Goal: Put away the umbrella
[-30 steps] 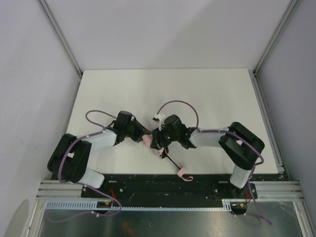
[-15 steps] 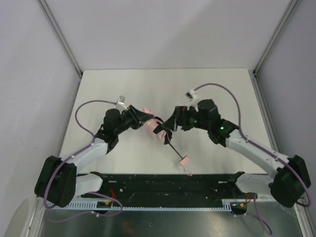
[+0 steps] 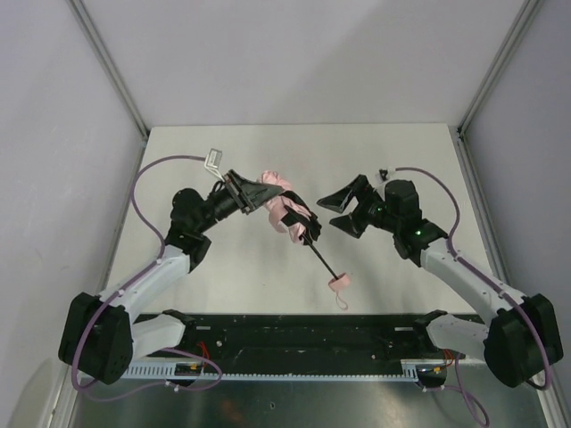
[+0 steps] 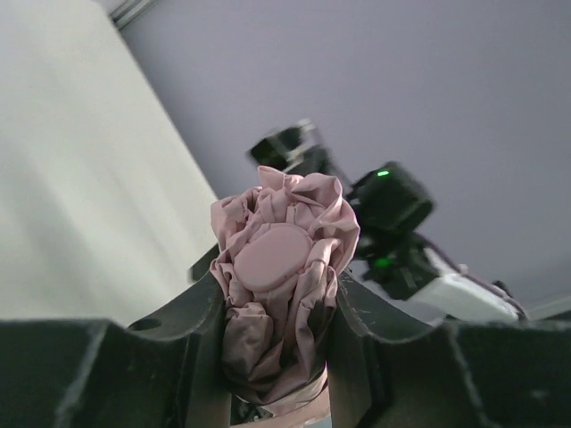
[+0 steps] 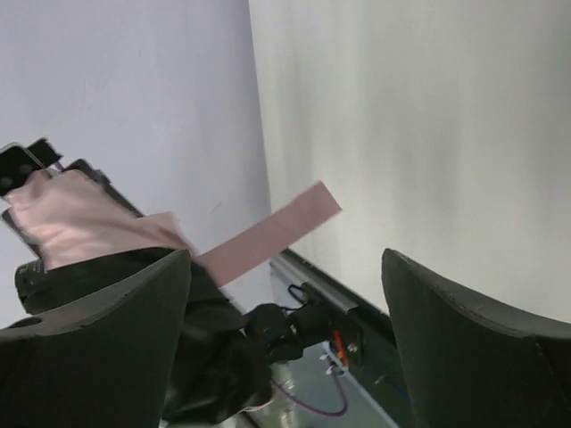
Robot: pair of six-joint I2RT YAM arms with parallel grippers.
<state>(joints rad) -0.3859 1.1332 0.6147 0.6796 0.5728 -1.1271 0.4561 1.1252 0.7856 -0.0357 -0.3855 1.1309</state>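
The umbrella [image 3: 291,213] is a bunched pale pink canopy with a thin black shaft [image 3: 324,260] slanting toward the near edge and ending in a small pink handle [image 3: 340,283]. My left gripper [image 3: 264,193] is shut on the canopy's far end. In the left wrist view the crumpled fabric [image 4: 284,267] fills the gap between my left gripper's [image 4: 277,334] dark fingers. My right gripper [image 3: 343,210] stands open just right of the canopy, holding nothing. In the right wrist view my right gripper [image 5: 285,260] shows wide-set jaws, with the flat pink closure strap [image 5: 268,235] sticking out beyond them and pink fabric [image 5: 78,225] at the left.
The white tabletop [image 3: 401,160] is boxed in by grey walls and aluminium posts [image 3: 107,62]. A black base rail [image 3: 294,334] runs along the near edge. Purple cables [image 3: 147,183] loop off both wrists. The right arm [image 4: 393,207] shows behind the umbrella in the left wrist view.
Both arms have risen high above the table. The left one lifted the umbrella up, and the right gripper opened, let go of it and drew off to the right.
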